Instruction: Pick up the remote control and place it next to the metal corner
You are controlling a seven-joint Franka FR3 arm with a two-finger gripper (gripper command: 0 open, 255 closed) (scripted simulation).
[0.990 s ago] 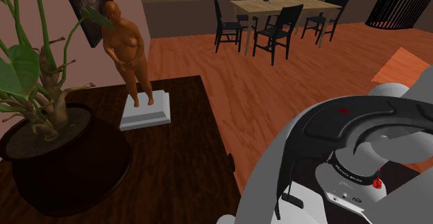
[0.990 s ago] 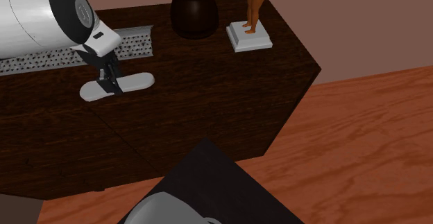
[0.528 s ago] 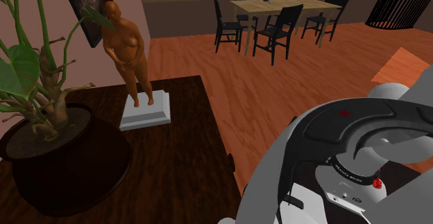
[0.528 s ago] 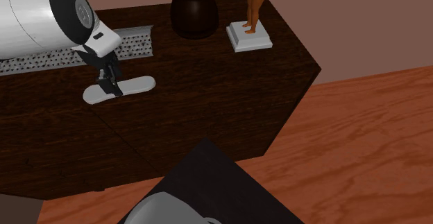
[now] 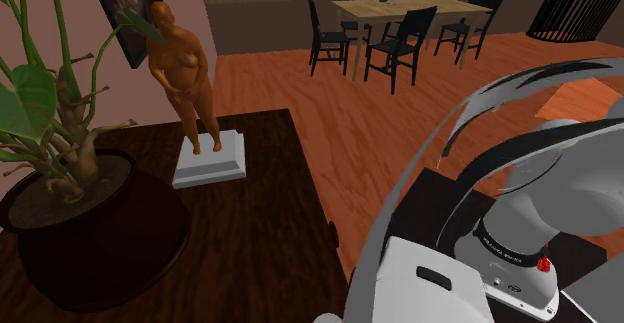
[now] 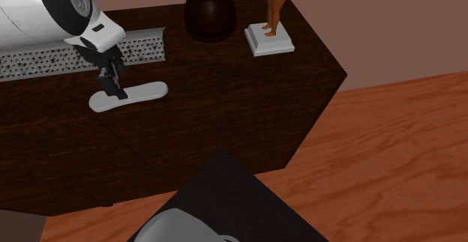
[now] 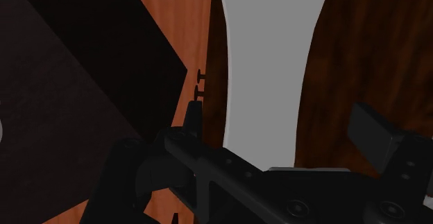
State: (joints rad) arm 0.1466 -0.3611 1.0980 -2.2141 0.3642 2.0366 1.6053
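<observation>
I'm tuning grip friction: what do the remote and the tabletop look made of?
The remote is plain matte light grey, without texture, so its material is unclear. The tabletop is dark brown with streaky grain, likely stained wood.

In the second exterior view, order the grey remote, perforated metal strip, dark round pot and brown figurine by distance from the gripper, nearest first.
1. Flat pale grey remote, right under the gripper.
2. Perforated metal strip, just behind it.
3. Dark round pot, farther back, toward the view's right.
4. Brown figurine on white base, farthest, beyond the pot.
</observation>
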